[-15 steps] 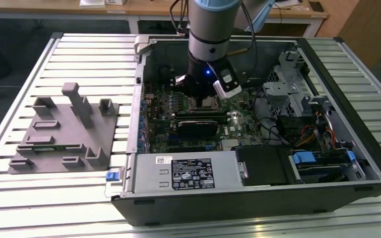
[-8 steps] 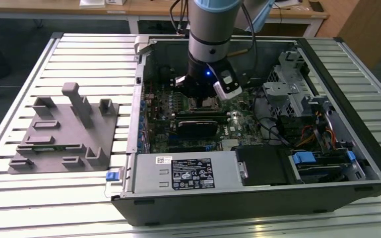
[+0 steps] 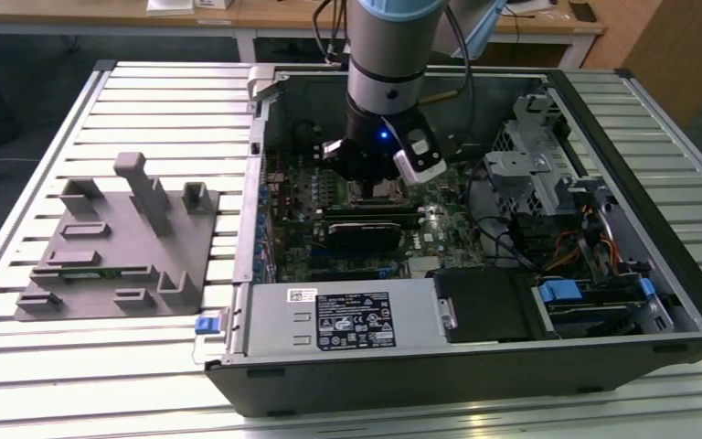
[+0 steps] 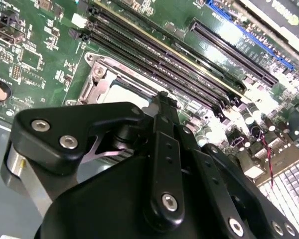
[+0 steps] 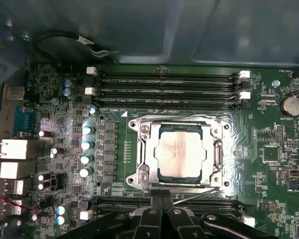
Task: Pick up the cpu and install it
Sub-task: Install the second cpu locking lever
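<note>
The gripper (image 5: 162,211) is seen low over the motherboard (image 5: 45,89) inside the open case (image 3: 643,274), its black fingers (image 4: 164,149) drawn together with nothing between them; in the first wrist view the tips hang at the near edge of the socket frame (image 5: 139,149). The cpu (image 5: 182,150) is found lying flat and square within that frame, its pale silver top exposed and apparently level, so the placing looks largely done — whether it is fully seated cannot be told. A thin metal lever (image 5: 199,195) is seen running beside the frame's near edge, just by the fingertips. For the step in hand to be done well, any contact would best be kept straight down and light, with the chip left square to the frame, since a sideways nudge could lift a corner. Room is tight: rows of memory slots (image 5: 164,89) flank the socket on both sides, and a line of capacitors (image 5: 85,144) stands beside it. In the exterior view the arm (image 3: 386,73) is shown coming down between the case's far wall and the drive cage (image 3: 534,155) — the clear way out appears to be straight up. The grey fixture (image 3: 113,247) lies outside on the slatted table (image 3: 34,366), at the exterior view's left, well apart from the work.
</note>
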